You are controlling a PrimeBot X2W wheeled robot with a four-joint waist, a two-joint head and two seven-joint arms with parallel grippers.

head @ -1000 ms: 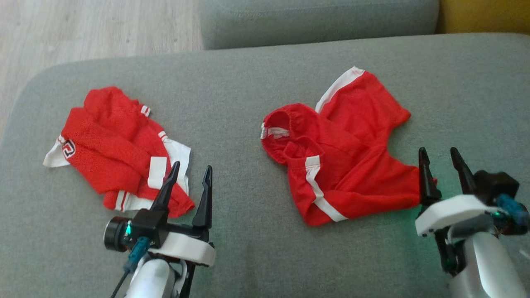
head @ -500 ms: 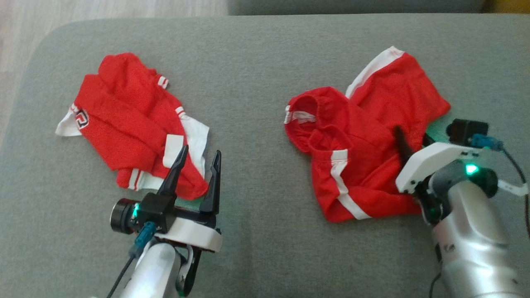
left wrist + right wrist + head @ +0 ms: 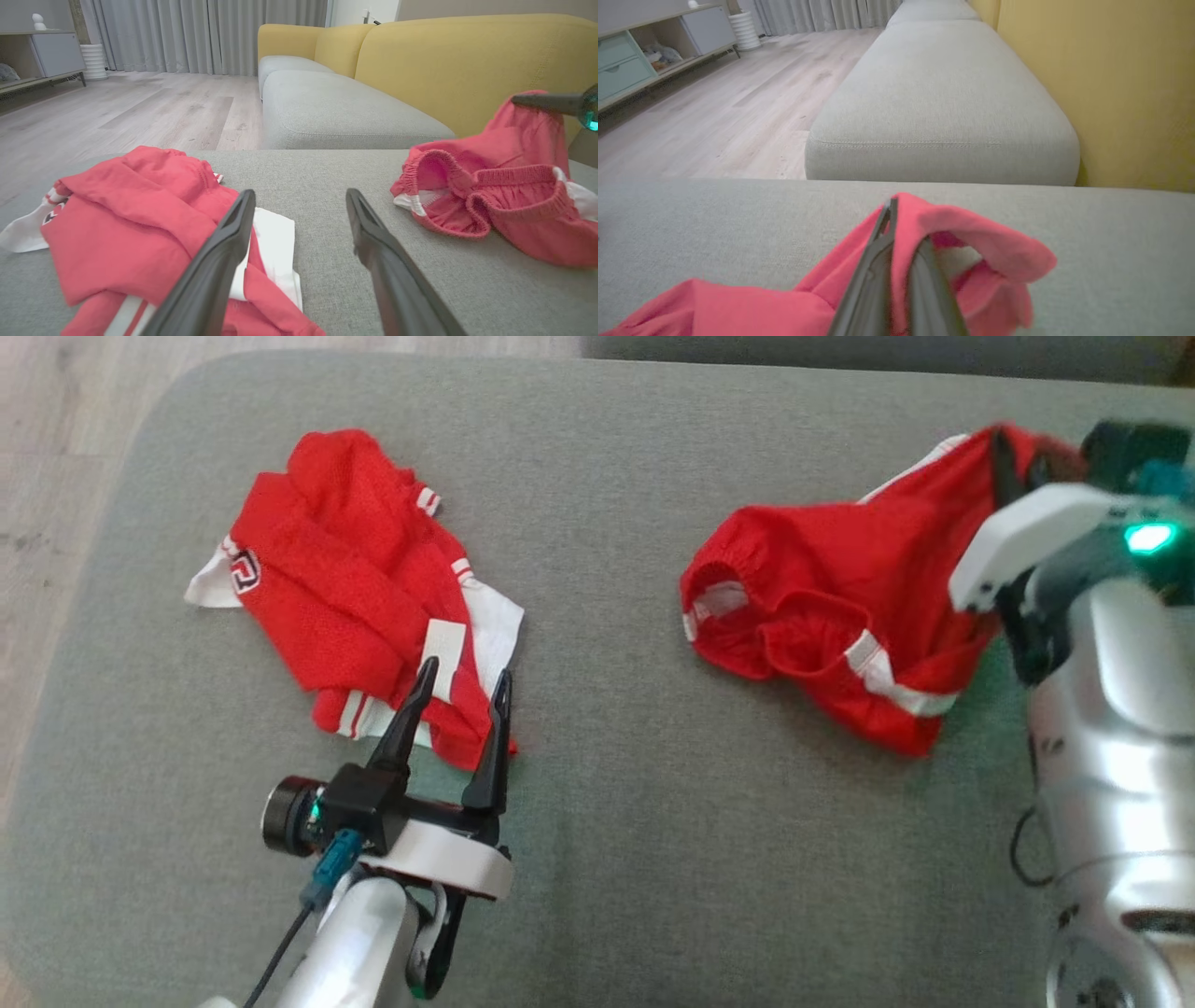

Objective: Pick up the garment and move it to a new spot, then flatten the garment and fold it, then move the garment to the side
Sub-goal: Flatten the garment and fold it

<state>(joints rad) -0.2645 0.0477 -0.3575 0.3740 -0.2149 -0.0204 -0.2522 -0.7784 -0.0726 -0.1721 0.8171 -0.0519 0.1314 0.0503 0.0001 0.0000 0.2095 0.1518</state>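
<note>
Right fingers [image 3: 873, 270] pinch crumpled red shorts [image 3: 822, 569]; left fingers [image 3: 403, 723] spread wide above the grey woven cushion [image 3: 607, 821].

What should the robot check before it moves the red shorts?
1. Right gripper shut on the shorts: ok.
2. Shorts lifted off the cushion: not ok, most of them lie on it.
3. Left gripper open, apart from the shorts: ok.
4. Shirt apart from the shorts: ok.
5. How many layers are pinched: cannot tell.
</note>
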